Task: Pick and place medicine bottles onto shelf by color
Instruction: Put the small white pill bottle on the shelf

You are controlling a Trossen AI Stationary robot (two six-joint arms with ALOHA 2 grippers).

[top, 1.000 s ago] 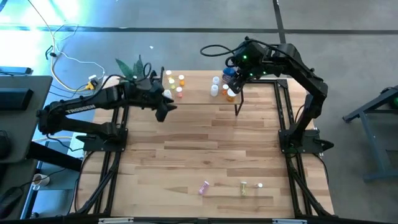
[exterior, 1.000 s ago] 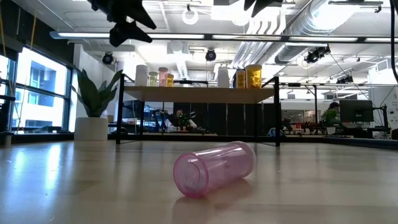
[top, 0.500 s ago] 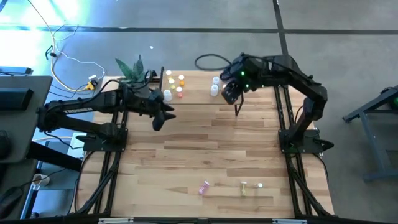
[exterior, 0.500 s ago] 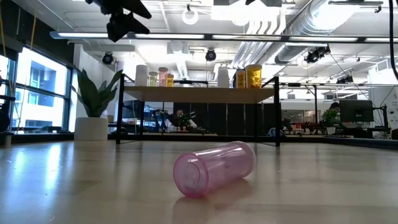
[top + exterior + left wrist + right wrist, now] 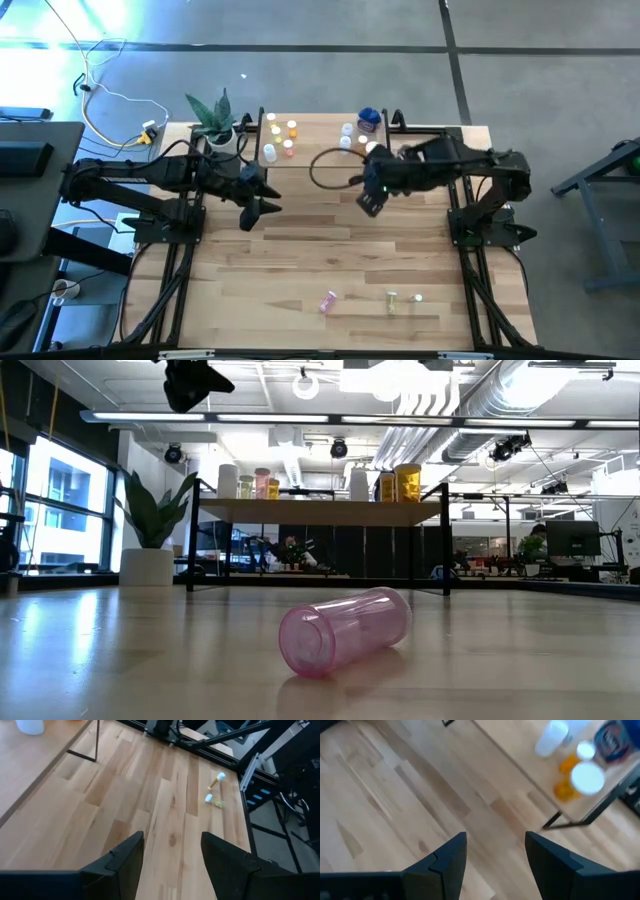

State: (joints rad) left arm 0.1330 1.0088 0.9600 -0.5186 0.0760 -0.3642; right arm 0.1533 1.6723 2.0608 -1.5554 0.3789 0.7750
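The shelf (image 5: pixel 320 140) stands at the table's far edge on thin black legs. On it are white-capped, orange and pink medicine bottles (image 5: pixel 288 148) and a larger blue one (image 5: pixel 368 120); the right wrist view shows the blue one (image 5: pixel 610 740) beside orange ones (image 5: pixel 566 790). A pink bottle (image 5: pixel 345 630) lies on its side near the table's near edge (image 5: pixel 327 300), next to a yellow-green one (image 5: pixel 392 300) and a white-capped one (image 5: pixel 417 297). My left gripper (image 5: pixel 262 207) hangs open and empty above the table's left middle. My right gripper (image 5: pixel 368 203) hangs open and empty just in front of the shelf.
A potted plant (image 5: pixel 215 120) stands at the far left corner beside the shelf. A black cable (image 5: pixel 330 170) loops off the right arm over the table. Black frame rails (image 5: pixel 180 270) run along the left and right edges. Bare wood lies between the grippers and the loose bottles.
My right gripper has swung away from the shelf's right end toward the table's near edge and sunk a little, still open; the blue bottle now shows uncovered on the shelf. My left gripper has swung toward the near edge, still open.
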